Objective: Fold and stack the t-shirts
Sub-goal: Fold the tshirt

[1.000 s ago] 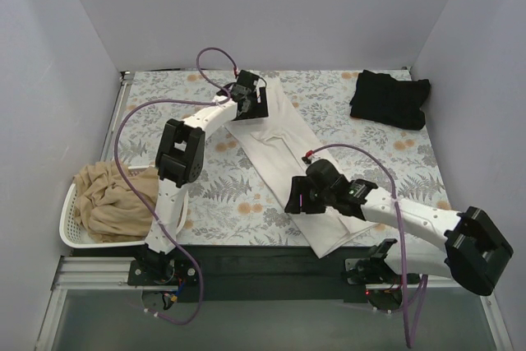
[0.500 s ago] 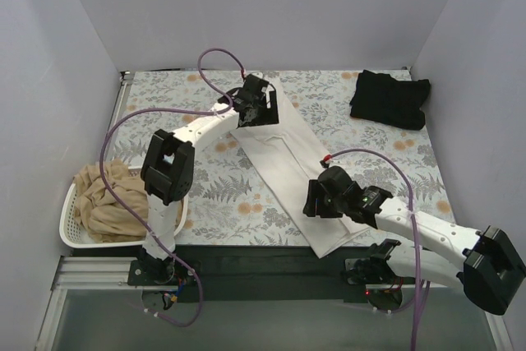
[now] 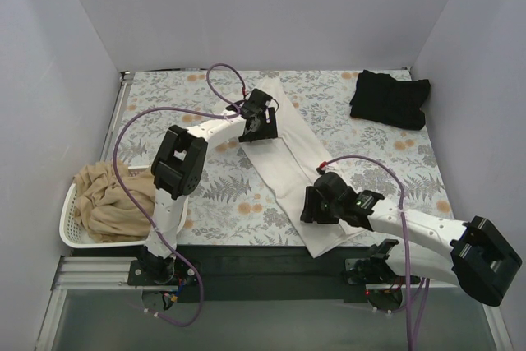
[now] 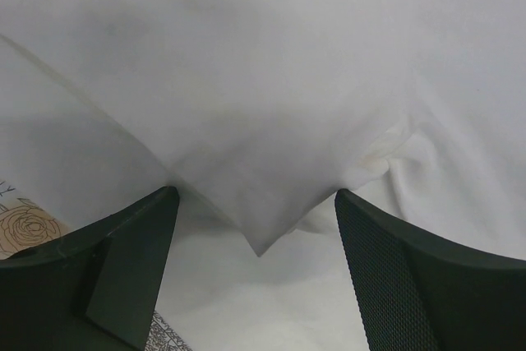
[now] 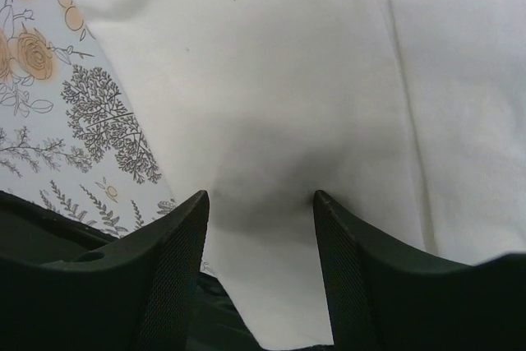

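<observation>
The white t-shirt (image 3: 289, 154) lies folded into a long narrow strip, running diagonally from the back middle to the front edge of the table. My left gripper (image 3: 261, 125) is open over its far end; in the left wrist view (image 4: 256, 195) a folded corner of the white cloth (image 4: 271, 80) lies between the spread fingers. My right gripper (image 3: 312, 207) is open over the near end, fingers either side of flat white cloth (image 5: 271, 80) in its wrist view (image 5: 259, 195). The black t-shirt (image 3: 390, 100) lies folded at the back right. The tan t-shirt (image 3: 111, 199) is bunched in the basket.
The white perforated basket (image 3: 70, 232) stands at the front left edge. The table has a floral cover (image 3: 214, 195). The shirt's near end hangs over the dark front edge (image 3: 271, 256). Grey walls close in the back and both sides.
My left gripper moved right and nearer along the shirt's far end, and the strip's left edge has shifted and rumpled a little. My right gripper shifted slightly right and nearer.
</observation>
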`<state>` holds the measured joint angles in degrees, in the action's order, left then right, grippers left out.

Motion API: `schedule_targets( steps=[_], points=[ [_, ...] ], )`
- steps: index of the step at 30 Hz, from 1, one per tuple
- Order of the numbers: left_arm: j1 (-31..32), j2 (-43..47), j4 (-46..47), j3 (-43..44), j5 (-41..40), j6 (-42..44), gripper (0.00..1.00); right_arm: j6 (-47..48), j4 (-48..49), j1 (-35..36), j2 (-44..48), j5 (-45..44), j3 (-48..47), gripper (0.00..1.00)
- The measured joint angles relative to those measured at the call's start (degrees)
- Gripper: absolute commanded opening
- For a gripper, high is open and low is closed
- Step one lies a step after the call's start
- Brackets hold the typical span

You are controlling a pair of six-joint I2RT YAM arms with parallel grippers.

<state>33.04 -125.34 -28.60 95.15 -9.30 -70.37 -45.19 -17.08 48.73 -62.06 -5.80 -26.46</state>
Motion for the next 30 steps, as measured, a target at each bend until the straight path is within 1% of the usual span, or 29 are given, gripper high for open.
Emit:
schedule_targets(
  steps=[5,14,20,30],
  points=[
    [0.0,-0.9,0.3,1.0,-0.8,0.7,0.77,-2.2,1.7,3.5,-0.5,0.0,0.1,0.61],
    [-0.9,-4.3,0.3,5.9,-0.9,6.1,0.77,-6.4,5.3,10.2,-2.9,-0.3,-0.2,0.61],
    [-2.1,-6.8,0.2,9.6,-0.1,9.6,0.77,-8.0,7.3,13.8,-9.6,-1.4,-4.5,0.61],
    [-5.2,-11.3,0.0,16.8,4.0,13.2,0.76,-9.4,9.2,18.7,-20.9,-1.6,-13.6,0.61]
  ],
)
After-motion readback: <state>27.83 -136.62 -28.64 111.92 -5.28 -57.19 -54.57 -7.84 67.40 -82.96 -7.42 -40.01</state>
